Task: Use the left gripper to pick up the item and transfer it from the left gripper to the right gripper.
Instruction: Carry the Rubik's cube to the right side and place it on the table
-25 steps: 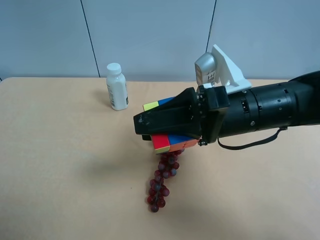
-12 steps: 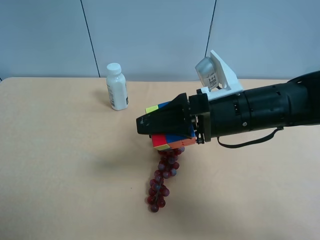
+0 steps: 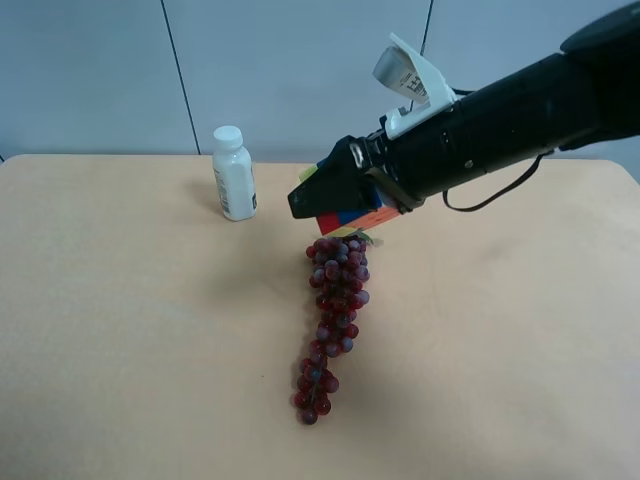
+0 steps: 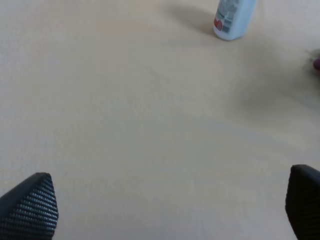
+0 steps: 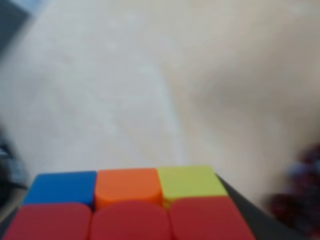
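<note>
Fingers [image 3: 335, 195] clamping cube [image 3: 345, 215], raised off grapes [image 3: 335, 300]

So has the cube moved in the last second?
Yes. The cube, held in the right gripper, has shifted slightly toward the back wall, measured against the white bottle.
</note>
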Action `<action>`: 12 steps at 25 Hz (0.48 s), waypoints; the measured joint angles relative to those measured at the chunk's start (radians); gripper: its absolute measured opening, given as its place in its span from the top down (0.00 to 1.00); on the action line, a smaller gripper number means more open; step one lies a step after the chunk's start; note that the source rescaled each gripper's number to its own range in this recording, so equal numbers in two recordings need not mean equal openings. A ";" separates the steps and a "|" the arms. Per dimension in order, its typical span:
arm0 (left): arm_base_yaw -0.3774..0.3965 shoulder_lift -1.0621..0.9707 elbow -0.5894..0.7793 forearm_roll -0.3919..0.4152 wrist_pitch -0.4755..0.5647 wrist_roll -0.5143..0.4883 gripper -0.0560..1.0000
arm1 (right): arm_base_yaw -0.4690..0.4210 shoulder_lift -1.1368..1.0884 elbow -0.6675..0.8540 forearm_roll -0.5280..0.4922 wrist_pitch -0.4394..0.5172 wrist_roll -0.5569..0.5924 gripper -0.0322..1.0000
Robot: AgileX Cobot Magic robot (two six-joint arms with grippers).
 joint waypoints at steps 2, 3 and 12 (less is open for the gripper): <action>0.000 0.000 0.000 0.000 0.000 0.000 0.18 | 0.000 0.000 -0.050 -0.160 -0.024 0.141 0.96; 0.000 0.000 0.000 0.000 0.000 0.000 0.18 | 0.000 0.000 -0.075 -0.247 -0.028 0.202 0.96; 0.000 0.000 0.000 0.000 0.000 0.000 0.18 | -0.020 0.001 -0.168 -0.845 -0.009 0.711 0.96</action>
